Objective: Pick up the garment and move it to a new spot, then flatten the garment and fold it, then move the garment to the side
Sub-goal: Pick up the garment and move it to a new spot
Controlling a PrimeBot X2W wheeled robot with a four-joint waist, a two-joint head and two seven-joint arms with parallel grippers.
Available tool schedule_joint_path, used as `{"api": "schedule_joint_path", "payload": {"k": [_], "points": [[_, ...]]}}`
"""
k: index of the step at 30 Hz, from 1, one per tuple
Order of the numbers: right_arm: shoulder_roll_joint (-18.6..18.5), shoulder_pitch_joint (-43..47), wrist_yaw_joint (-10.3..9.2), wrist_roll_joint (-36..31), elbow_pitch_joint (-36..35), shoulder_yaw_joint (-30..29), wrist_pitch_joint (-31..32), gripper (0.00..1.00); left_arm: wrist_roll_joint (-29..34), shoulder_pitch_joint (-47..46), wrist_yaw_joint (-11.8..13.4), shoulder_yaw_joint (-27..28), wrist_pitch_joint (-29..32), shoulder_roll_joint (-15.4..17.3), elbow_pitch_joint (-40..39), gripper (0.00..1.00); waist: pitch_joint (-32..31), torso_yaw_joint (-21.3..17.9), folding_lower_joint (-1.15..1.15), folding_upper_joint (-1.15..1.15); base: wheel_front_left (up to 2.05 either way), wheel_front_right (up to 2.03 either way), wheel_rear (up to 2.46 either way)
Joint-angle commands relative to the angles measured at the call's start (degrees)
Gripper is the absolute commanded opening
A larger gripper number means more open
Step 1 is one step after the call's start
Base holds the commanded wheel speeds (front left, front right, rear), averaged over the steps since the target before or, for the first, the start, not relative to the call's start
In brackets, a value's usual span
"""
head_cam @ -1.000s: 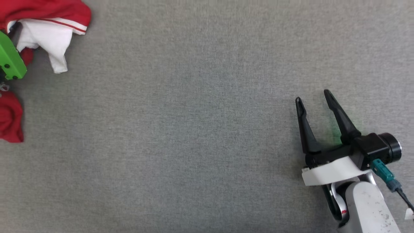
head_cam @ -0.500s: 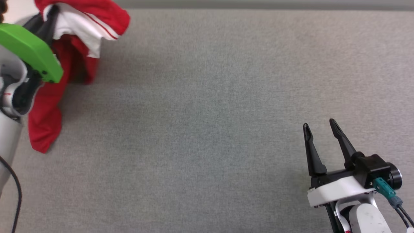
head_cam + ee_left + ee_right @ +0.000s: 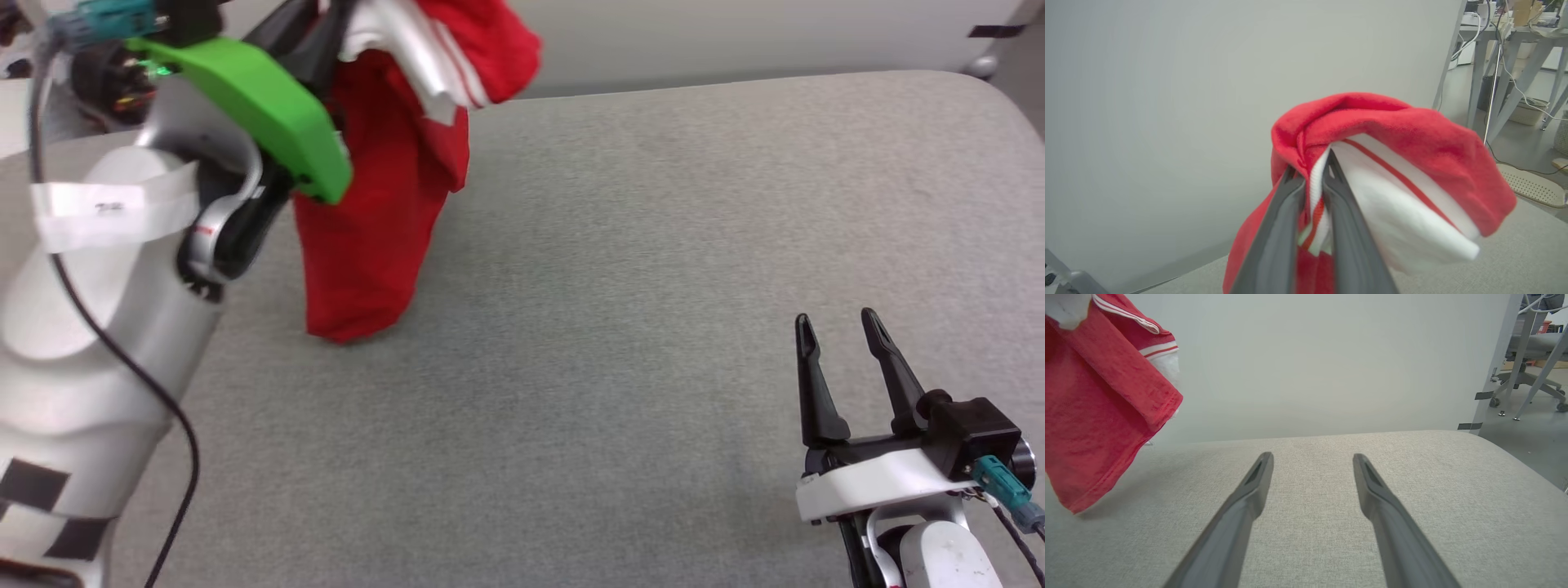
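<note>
The left pincer is raised over the far left of the tabletop. Its two fingers are closed on a bunched fold of the garment, clamping a white ribbed edge with red striping between them. The garment hangs from this grip as a red drape, with a white sleeve section gathered at the top. Its lowest red hem reaches down to the tabletop; contact with the surface cannot be confirmed. The right pincer sits low over the near right of the tabletop, fingers spread apart and empty, well apart from the garment. A green cover is fitted at the left wrist.
</note>
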Motion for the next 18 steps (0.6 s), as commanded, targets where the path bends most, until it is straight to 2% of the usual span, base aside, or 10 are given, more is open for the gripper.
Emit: {"api": "schedule_joint_path", "payload": {"k": [1,8,18], "points": [[0.09,0.37,-0.05,0.62,-0.27,0.09,-0.12,1.0,0.88,-1.97,0.28,-0.72,0.11,-1.33,0.52,0.0,-0.06,-3.14,0.0,0.0,0.0,0.0,0.0],[0.1,-0.17,-0.05,2.17,-0.43,0.67,-0.12,1.0,1.83,-5.03,-0.68,-5.4,0.59,-8.76,6.07,0.0,2.68,-7.4,0.0,0.0,0.0,0.0,0.0],[0.1,-2.27,-0.05,4.95,-0.07,3.41,-0.12,1.0,4.22,-4.36,1.28,-9.99,-4.04,-18.37,20.04,0.0,8.05,-12.64,0.0,0.0,0.0,0.0,0.0]]}}
